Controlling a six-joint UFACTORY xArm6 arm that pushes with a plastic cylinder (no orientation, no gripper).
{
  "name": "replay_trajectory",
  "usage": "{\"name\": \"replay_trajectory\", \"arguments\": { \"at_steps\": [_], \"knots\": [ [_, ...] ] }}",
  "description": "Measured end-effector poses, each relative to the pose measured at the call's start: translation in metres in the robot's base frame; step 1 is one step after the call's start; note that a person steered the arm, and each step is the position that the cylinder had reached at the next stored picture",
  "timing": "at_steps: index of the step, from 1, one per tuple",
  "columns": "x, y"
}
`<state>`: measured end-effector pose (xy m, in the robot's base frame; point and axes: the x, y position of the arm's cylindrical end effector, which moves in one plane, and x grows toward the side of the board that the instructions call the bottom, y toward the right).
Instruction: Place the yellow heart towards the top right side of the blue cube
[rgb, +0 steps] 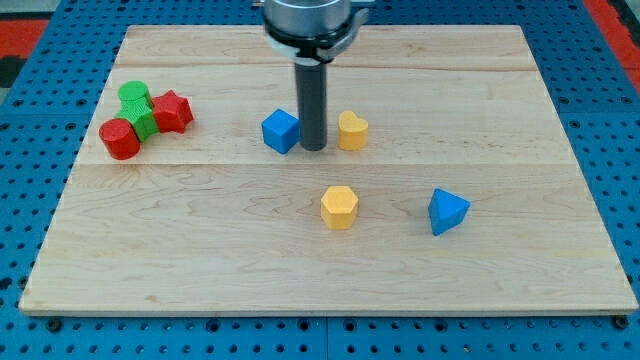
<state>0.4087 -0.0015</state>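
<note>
The blue cube (281, 130) sits a little left of the board's centre. The yellow heart (352, 130) lies to its right at about the same height in the view. My tip (314, 148) stands between them, close to both the cube's right side and the heart's left side. The rod rises straight up to the arm's mount at the view's top.
A yellow hexagonal block (339, 207) lies below the heart. A blue triangular block (447, 211) is at the lower right. At the left sits a cluster of a red cylinder (120, 138), a green block (137, 108) and a red star-like block (172, 111). All rest on the wooden board (500, 270).
</note>
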Motion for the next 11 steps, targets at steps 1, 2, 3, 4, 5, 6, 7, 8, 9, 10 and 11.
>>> {"name": "replay_trajectory", "arguments": {
  "at_steps": [1,2,3,4,5,6,7,8,9,10,11],
  "knots": [
    [-0.011,-0.006],
    [-0.012,-0.065],
    [-0.013,-0.135],
    [-0.024,-0.08],
    [-0.06,0.005],
    [-0.044,0.068],
    [-0.002,0.075],
    [0.008,-0.001],
    [-0.029,-0.036],
    [-0.029,-0.005],
    [-0.045,0.04]
  ]
}}
